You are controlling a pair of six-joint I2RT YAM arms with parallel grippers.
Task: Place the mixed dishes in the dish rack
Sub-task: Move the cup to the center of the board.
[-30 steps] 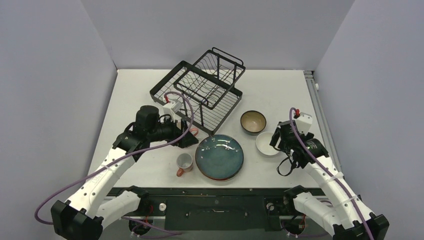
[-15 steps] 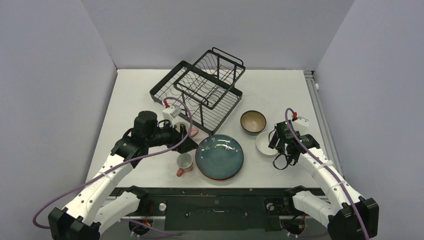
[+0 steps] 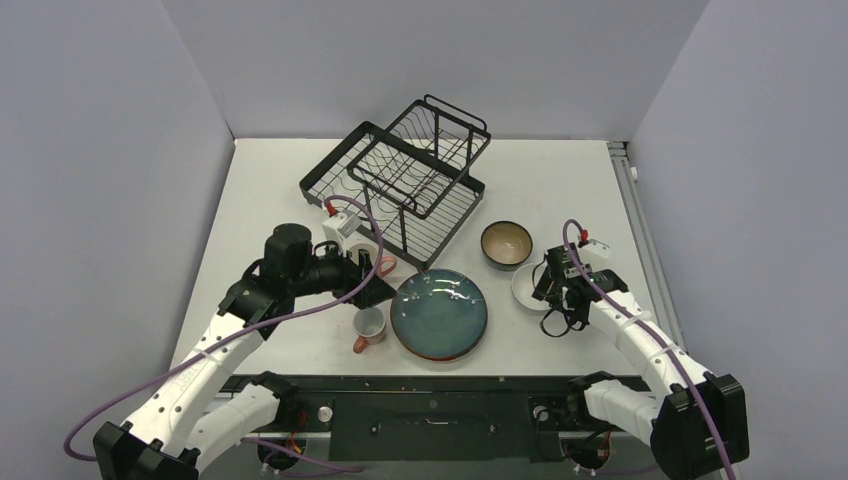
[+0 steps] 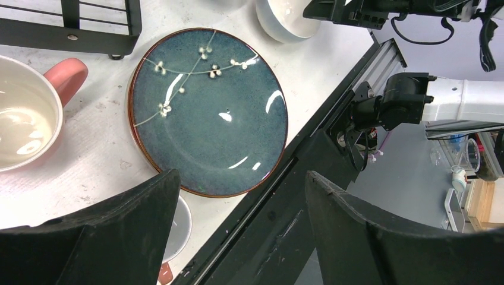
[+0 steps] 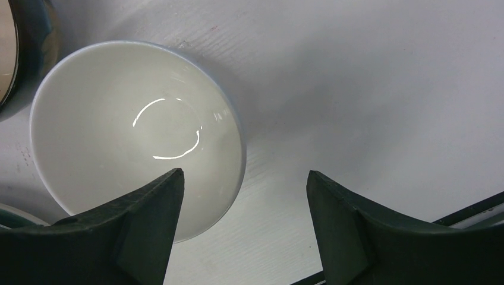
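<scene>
My right gripper [image 5: 243, 175] has its jaws apart with nothing in them, straddling the wall of the small white bowl [image 5: 136, 130]; one finger is over the inside, the other over the bare table [image 5: 386, 89]. The bowl sits on the right of the table, just beside the brown bowl [image 3: 507, 243]. My worry is a shallow bite on that glazed, curving wall; the bowl could slip out, tip, or get shoved into its brown neighbour. It is round and mouth up, so it has no long axis, only the upright one.

My left gripper [image 4: 241, 178] is likewise spread and empty, hanging by the left edge of the dark teal plate [image 4: 208, 113]; the plate lies flat, face up, between the pink mug [image 4: 24, 119] and the bowls. A low finger there could clip the pink mug or the orange-handled mug [image 3: 368, 324]. The dish rack [image 3: 400, 180] stands behind them, set diagonally; I see no dish in it.
</scene>
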